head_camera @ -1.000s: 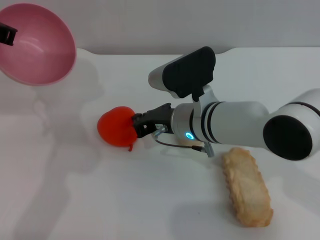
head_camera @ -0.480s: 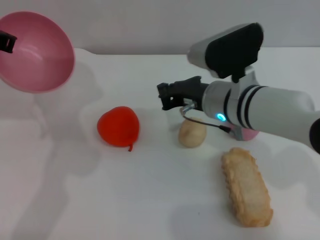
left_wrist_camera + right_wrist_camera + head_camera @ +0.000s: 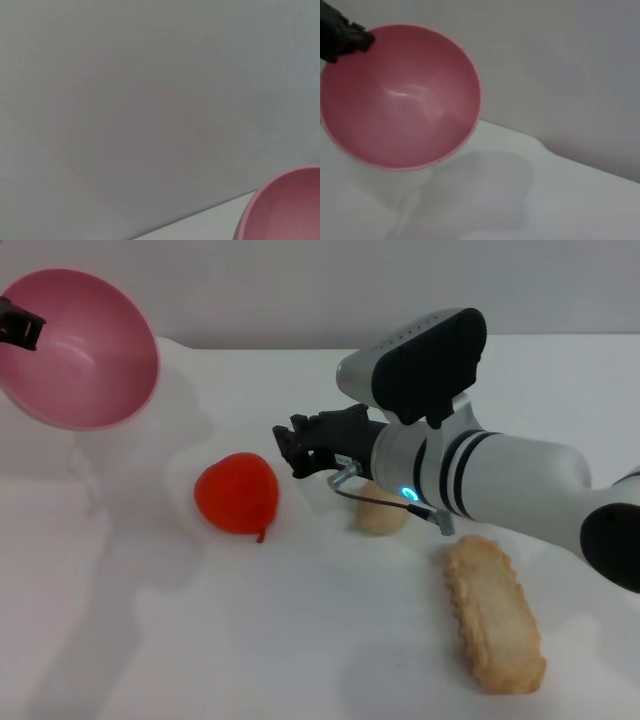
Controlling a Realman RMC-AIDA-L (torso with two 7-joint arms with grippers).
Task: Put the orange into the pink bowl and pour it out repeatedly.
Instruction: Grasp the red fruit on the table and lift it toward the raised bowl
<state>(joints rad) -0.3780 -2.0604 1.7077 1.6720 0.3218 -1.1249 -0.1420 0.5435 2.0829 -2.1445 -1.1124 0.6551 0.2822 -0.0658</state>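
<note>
- Nearest on the white surface (image 3: 300,640), to the right, lies a long tan biscuit-like piece (image 3: 494,612) — no part of my job.
- Just beyond it, a small beige ball (image 3: 376,517) sits half-hidden under my right forearm.
- The orange (image 3: 236,493) rests on the surface left of centre, stem nub toward the near side, touching nothing.
- My right claw (image 3: 290,445) hangs above the surface, just right of the orange and a little farther back, holding nothing; its dark fingertips look close together, but I cannot tell for sure whether they are parted or closed.
- Far left, the pink bowl (image 3: 84,348) is lifted off the surface and tipped so its empty inside faces the scene; my left claw (image 3: 18,326) is clamped on its left rim.
- I judge the bowl poured out and the orange waiting to be picked up — the loading step.
- Next, my right claw must drop down around the orange, fingers straddling its lumpy sides, while the bowl is levelled to receive it.
</note>
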